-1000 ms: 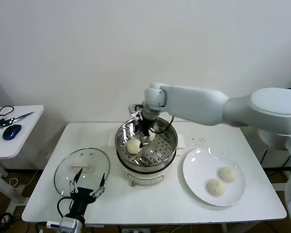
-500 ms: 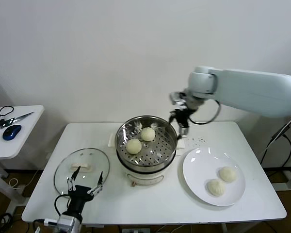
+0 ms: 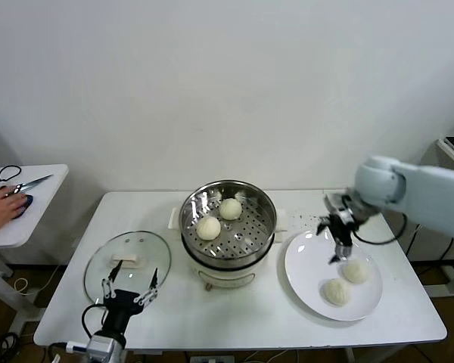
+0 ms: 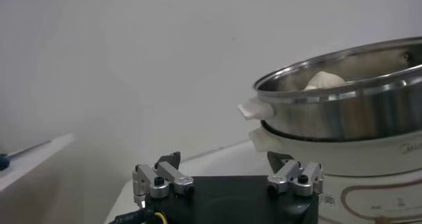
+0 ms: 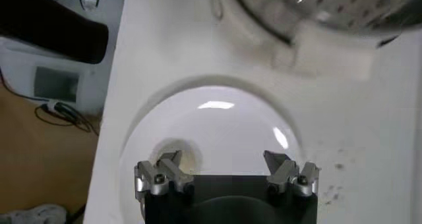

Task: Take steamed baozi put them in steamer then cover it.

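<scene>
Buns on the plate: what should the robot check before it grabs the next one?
1. Right tool open: ok.
2. Right tool over the plate, near the buns on the plate: ok.
3. Right tool lined up on one bun: cannot tell.
4. Room left in the steamer beside the two buns inside: ok.
5. Lid off and lying on the table: ok.
6. Left tool open, idle by the lid, out of the way: ok.

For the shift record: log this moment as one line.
right claw: open, over plate | baozi: two in steamer, two on plate | left claw: open, idle by cover
</scene>
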You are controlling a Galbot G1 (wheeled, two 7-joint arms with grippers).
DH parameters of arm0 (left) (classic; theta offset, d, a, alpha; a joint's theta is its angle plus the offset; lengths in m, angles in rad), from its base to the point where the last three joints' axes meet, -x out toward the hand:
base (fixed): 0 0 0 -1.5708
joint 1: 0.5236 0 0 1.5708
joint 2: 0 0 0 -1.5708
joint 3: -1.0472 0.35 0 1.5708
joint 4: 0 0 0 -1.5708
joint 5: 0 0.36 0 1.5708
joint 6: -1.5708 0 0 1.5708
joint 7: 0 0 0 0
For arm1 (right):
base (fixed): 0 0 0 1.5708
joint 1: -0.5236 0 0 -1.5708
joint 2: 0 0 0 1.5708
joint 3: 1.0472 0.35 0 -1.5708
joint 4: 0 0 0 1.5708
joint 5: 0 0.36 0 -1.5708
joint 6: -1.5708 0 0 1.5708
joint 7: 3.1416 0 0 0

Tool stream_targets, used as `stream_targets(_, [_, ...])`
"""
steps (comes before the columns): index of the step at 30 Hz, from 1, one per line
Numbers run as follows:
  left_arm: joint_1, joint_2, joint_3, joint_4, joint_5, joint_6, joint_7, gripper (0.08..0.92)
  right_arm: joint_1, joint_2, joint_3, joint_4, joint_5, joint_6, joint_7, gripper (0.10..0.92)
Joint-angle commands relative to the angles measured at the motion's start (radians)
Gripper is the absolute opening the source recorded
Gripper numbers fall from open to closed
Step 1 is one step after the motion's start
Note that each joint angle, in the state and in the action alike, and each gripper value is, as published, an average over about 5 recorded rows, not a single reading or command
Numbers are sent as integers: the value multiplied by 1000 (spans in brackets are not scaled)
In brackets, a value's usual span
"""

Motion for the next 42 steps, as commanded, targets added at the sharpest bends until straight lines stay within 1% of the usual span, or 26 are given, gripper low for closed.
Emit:
stream_targets(1, [-3,2,-6,4,0,3,1,823,-325,-103,190,-7,-165,-1,-10,823])
stream_targets(16, [-6,0,-5,17,3,7,0,823,-426,-20,277,-122,-217,16,20,823])
stream_targets(26, [-12,0,-2,23,4,12,-1,823,-427,22,274,-149,-220,21,20,822])
stream_targets(29, [-12,0,-1,24,4,11,-1,823,-422,28,273,-155,-218,24,20,799])
stream_targets(35, [-11,1,-5,26,3,10,-1,823,-403,30,263,-156,-213,34,15,719])
stream_targets(39, [-12,2,-6,24,3,10,-1,823,-373,27,253,-156,-207,50,13,699])
stream_targets(42, [-11,4,-5,23,3,11,-1,823,-310,30,235,-163,-202,93,5,688])
